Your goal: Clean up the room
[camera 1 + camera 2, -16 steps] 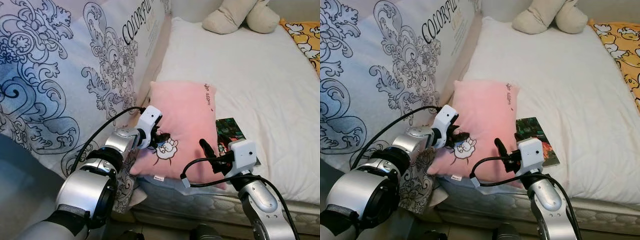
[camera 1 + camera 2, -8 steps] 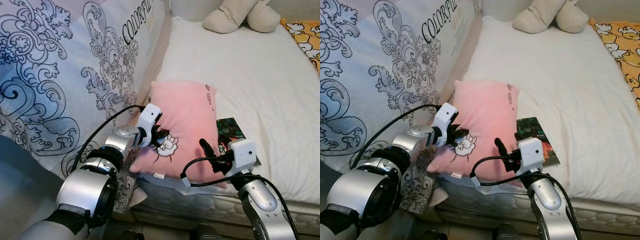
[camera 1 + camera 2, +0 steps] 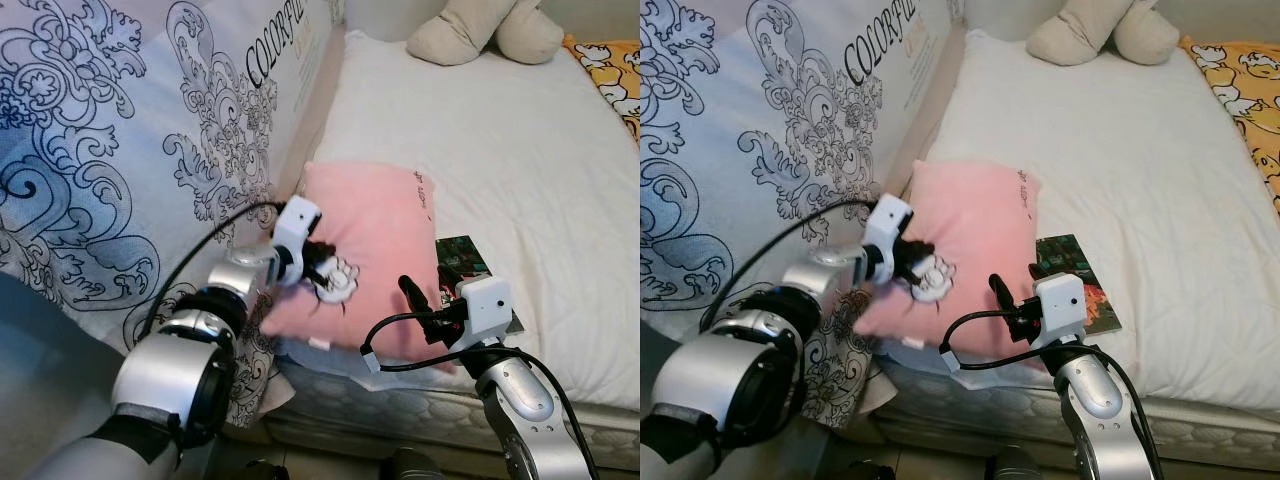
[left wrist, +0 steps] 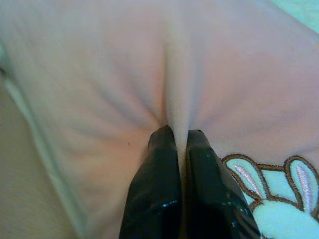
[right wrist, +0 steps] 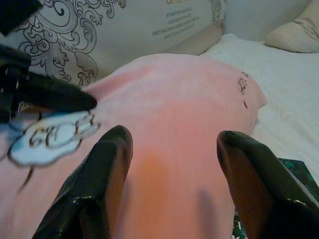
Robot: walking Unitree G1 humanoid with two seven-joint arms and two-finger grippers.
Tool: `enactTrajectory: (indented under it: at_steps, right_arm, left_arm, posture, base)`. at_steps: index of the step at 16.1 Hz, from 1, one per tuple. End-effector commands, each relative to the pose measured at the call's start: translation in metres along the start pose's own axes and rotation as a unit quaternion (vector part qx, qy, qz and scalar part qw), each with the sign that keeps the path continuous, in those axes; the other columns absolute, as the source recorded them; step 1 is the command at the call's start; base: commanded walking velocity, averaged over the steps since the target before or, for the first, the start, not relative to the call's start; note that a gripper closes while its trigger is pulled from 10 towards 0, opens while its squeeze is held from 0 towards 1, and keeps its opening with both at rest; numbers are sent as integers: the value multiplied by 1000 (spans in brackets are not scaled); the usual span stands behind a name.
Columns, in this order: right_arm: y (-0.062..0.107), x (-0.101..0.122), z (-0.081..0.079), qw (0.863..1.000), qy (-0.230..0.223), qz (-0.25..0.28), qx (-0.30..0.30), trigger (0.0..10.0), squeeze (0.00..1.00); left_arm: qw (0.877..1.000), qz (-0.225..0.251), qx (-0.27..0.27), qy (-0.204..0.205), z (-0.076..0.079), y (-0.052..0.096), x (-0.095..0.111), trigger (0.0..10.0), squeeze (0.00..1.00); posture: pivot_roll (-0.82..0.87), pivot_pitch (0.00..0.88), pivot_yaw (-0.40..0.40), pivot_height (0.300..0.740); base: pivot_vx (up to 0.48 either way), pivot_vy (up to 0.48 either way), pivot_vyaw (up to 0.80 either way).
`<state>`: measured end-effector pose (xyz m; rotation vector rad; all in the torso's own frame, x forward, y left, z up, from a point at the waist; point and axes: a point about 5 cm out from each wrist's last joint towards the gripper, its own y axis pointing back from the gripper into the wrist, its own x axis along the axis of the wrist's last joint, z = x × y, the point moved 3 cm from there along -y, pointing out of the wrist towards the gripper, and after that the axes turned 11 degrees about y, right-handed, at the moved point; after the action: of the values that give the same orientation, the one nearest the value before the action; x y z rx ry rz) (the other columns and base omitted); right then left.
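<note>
A pink pillow (image 3: 375,255) with a white rabbit patch (image 3: 335,280) lies near the front edge of the white bed (image 3: 500,150). My left gripper (image 3: 322,268) is shut on a fold of the pillow's fabric by the patch, and that side is lifted; in the left wrist view the black fingers (image 4: 167,184) pinch a pink ridge (image 4: 177,94). My right gripper (image 3: 420,310) stands open at the pillow's near right corner, its fingers (image 5: 107,164) spread before the pink cloth (image 5: 184,124).
A dark green book (image 3: 462,260) lies on the bed just right of the pillow. A large patterned duvet (image 3: 130,130) leans along the left. A beige plush toy (image 3: 480,30) sits at the far end, a yellow blanket (image 3: 625,85) at the far right.
My left gripper has pulled the pillow's left side up and slightly toward the right, bunching the rabbit patch. The right gripper has stayed where it was.
</note>
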<state>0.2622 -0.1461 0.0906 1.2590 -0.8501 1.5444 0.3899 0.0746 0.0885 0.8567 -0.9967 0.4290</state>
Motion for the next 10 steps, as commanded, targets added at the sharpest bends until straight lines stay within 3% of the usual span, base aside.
enactTrajectory:
  at_steps: [1,2,3,4,7,10]
  right_arm:
    - [-1,0,1,1000,3,-1,-4,10000,0]
    - [-1,0,1,1000,3,-1,-4,10000,0]
    - [-1,0,2,1000,3,-1,-5,10000,0]
    - [-1,-1,2,1000,4,-3,-7,10000,0]
    - [-2,-2,0,1000,4,-3,-3,10000,0]
    - [-2,-1,2,1000,6,-3,-2,10000,0]
  left_arm:
    - [999,34,18,-33,-6,5,25,0,0]
    - [998,38,19,-40,-7,6,28,0,0]
    - [994,61,36,-86,-12,11,48,0,0]
    - [983,93,63,-147,-19,22,77,0,0]
    - [952,111,126,-256,-30,35,101,0,0]
    - [917,173,158,-322,-18,43,130,0,0]
  posture:
    - [-229,0,77,704]
    - [-229,0,77,704]
    - [-227,0,76,704]
    - [-220,0,75,704]
    - [-213,0,72,704]
    - [-212,0,71,704]
  base:
    - [0,0,0]
    - [0,0,0]
    - [0,0,0]
    - [0,0,0]
    - [0,0,0]
    - [0,0,0]
